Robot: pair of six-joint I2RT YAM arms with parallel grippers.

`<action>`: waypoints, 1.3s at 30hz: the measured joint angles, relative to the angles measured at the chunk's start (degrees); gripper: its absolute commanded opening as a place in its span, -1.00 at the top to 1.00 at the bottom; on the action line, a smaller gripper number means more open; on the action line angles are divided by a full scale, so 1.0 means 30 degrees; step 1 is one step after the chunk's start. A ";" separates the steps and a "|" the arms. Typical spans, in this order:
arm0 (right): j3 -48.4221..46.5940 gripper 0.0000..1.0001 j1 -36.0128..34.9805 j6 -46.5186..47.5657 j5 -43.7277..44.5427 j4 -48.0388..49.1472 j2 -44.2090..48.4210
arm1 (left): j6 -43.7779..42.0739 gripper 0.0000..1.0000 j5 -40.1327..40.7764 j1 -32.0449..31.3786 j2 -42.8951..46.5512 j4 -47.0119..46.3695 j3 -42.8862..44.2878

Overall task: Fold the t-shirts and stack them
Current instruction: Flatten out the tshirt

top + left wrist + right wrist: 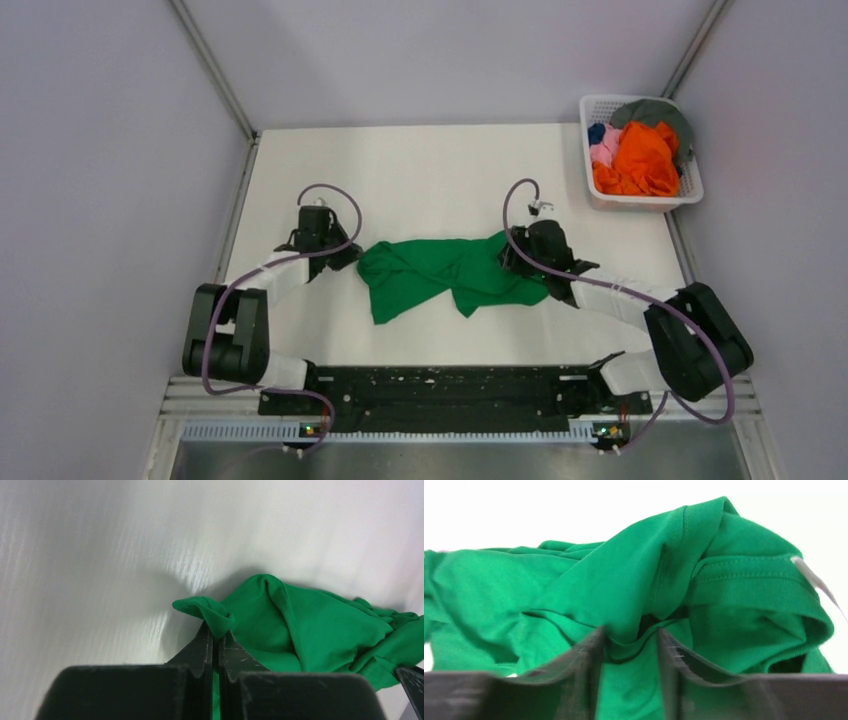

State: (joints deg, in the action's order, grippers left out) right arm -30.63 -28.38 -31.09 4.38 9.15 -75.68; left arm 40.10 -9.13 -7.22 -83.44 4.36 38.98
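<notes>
The task is at an early stage. One bright green cloth t-shirt (pixel 450 275) lies crumpled on the white surface (pixel 430 170) between the two arms, bunched and twisted, with no flat panel or clean fold showing. No folded stack is in view anywhere.

The left gripper (pixel 215 632) has its jaws pressed together on a small pinch of the shirt's edge at its left end. The right gripper (pixel 630 635) is closing on the other end: its jaws still stand a little apart over a thick fold of green cloth, close to the ribbed collar and a small white tag (pixel 811 577). My reading is that the shirt must first be spread flat, then folded, so nearly all the work on it remains.

At the far right corner sits a white plastic lattice basket (pixel 640 203) well apart from the green shirt. It holds an orange t-shirt (pixel 645 160), a pink t-shirt (pixel 604 148), a grey t-shirt (pixel 655 112) and a scrap of a blue t-shirt (pixel 596 131), all heaped and unfolded, so these are left to do as well.

Nothing lies on the surface between the shirt and the arms. The main hindrance looks to be the shirt itself: the layers overlap and twist in the middle, so which edge each gripper is at is hard to tell.
</notes>
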 measured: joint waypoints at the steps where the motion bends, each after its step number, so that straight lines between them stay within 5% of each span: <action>1: -0.0073 0.66 0.0000 0.0007 0.0058 0.0153 -0.0408 | -0.0015 1.00 -0.0007 0.0000 0.0379 0.0015 -0.0095; 3: -0.0321 1.00 -0.0029 0.0066 0.0175 0.0452 -0.1282 | -0.0117 1.00 0.0007 0.0000 0.0976 0.0138 -0.0182; 9: -0.1362 1.00 -0.0423 0.0087 0.0998 -0.0947 -0.0911 | -0.0444 1.00 0.0670 -0.0022 0.3286 0.1530 -0.0182; 14: -0.3213 1.00 -0.0656 0.0787 0.1515 -0.3650 0.4721 | -0.0503 1.00 0.0845 -0.0022 0.6885 0.2943 0.0058; 19: -0.7555 1.00 -0.0656 0.1872 0.1501 -0.5523 0.9457 | -0.0503 1.00 0.0823 -0.0109 1.3376 0.4146 0.2266; 25: -1.2597 1.00 -0.0656 0.2514 -0.0736 -0.6717 1.1227 | -0.0597 1.00 0.0160 -0.0124 1.8629 0.4007 0.7104; 39: -1.9737 1.00 -0.0656 0.2514 -0.6521 -0.8072 1.1023 | -0.1180 1.00 -0.2193 -0.0124 1.8425 0.3614 1.4141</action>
State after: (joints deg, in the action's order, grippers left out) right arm -89.84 -30.35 -23.55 -15.18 -15.07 -42.61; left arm 36.56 -15.70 -7.60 -28.16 15.20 81.41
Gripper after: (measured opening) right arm 0.014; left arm 0.026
